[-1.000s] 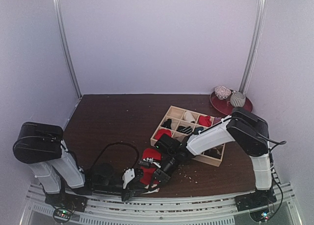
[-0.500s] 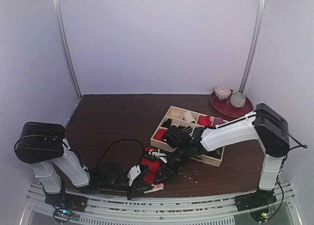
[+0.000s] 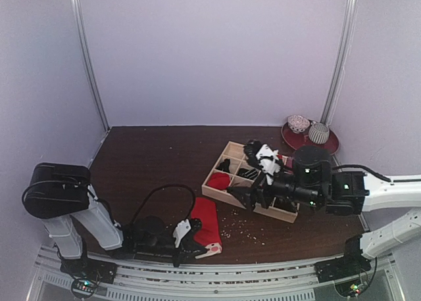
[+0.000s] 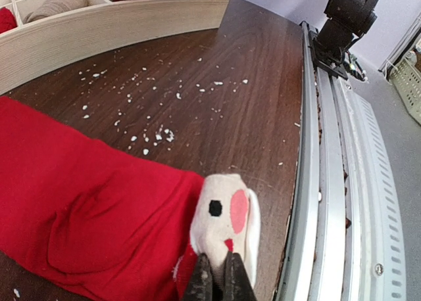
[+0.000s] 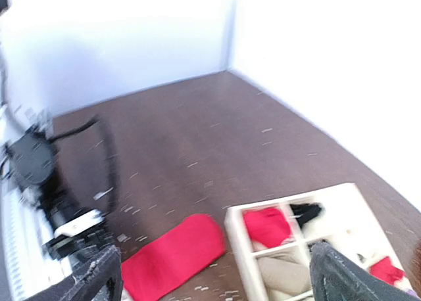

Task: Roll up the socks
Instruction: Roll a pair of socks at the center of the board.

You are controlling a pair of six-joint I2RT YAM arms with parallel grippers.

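Left gripper [image 4: 219, 275] clamped together on the white, pink-patched end of the red fabric sock [image 4: 85, 209]. The sock lies flat at the near edge of the dark brown wooden surface [image 3: 151, 163]. Right gripper [image 5: 213, 252] raised over the pale wooden divided tray [image 3: 227, 194], fingers wide apart, holding nothing.

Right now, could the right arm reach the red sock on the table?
Probably yes. The right pincer hangs open above the wooden box, and the red sock lies near it, uncovered; only the left pincer grips its white end.
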